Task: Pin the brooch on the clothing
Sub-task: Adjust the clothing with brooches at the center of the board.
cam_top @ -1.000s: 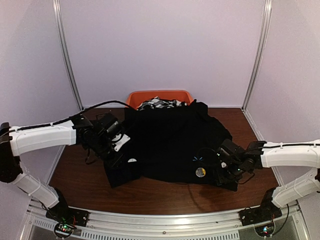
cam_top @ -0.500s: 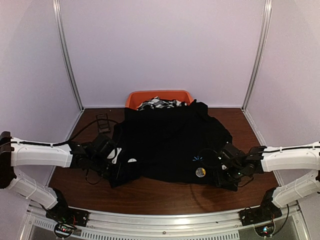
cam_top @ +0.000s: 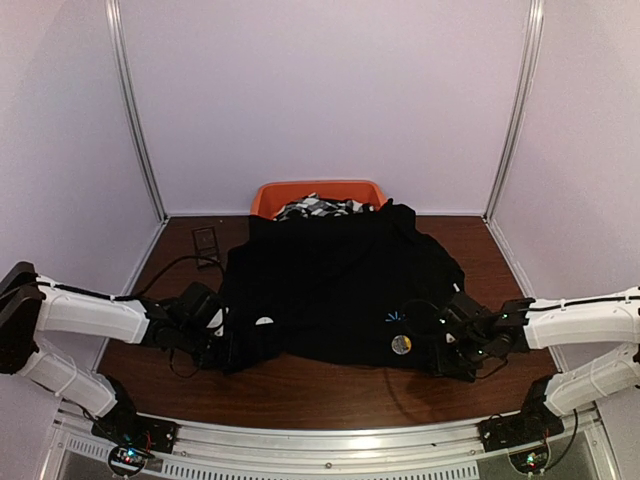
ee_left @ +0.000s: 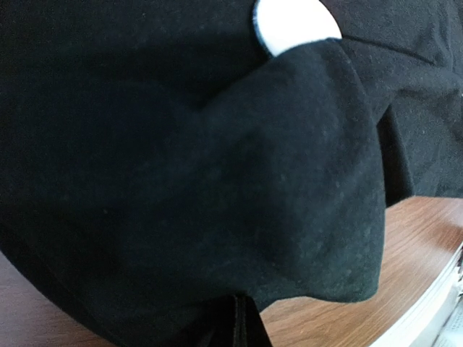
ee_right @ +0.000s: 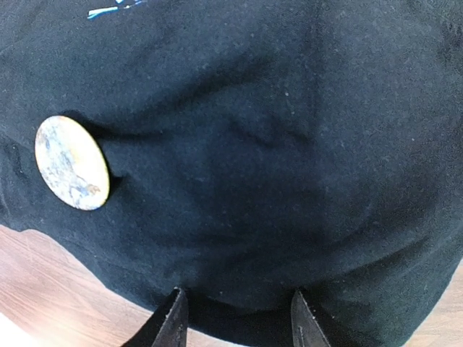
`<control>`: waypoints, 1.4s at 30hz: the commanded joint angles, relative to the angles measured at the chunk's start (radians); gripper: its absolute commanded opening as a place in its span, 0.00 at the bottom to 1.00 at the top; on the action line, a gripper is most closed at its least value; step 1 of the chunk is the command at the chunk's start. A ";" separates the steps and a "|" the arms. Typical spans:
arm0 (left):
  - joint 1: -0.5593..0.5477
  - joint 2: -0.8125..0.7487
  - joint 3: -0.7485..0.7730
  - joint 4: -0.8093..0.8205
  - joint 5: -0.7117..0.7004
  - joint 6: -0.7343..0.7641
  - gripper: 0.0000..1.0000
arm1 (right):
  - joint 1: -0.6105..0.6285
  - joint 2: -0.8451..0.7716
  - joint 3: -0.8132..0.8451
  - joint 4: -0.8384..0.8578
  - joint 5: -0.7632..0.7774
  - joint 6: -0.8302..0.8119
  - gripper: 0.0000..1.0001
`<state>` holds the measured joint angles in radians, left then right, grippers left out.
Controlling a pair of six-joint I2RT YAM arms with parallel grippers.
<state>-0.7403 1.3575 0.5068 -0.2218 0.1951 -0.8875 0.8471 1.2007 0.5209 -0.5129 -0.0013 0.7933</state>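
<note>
Left fingers mostly under shirt fold; white disc, perhaps a tag, half off-frame

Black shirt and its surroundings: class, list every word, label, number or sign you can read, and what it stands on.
No readable text in any view.
Light-blue mark on the black shirt: a starburst shape, no letters.
Round brooch: mottled pattern, no writing.
White round tag: blank where visible.
</note>
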 commanded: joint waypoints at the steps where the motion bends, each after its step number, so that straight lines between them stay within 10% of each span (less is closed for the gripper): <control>1: 0.007 0.074 0.017 -0.088 -0.044 -0.075 0.00 | 0.003 -0.028 -0.009 -0.052 0.004 0.021 0.51; 17: 0.009 0.039 0.140 -0.513 -0.152 -0.109 0.00 | 0.003 -0.252 -0.059 -0.322 0.127 0.202 0.49; 28: 0.014 -0.026 0.132 -0.618 -0.236 -0.041 0.00 | 0.009 -0.092 0.114 -0.276 0.181 0.021 0.51; 42: -0.001 -0.006 0.291 -0.384 -0.198 -0.114 0.00 | 0.048 0.039 0.112 -0.064 0.111 0.027 0.48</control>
<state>-0.7319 1.2507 0.7990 -0.7147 -0.0475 -0.9699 0.8818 1.2060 0.6239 -0.6491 0.1207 0.8326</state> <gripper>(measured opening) 0.007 0.484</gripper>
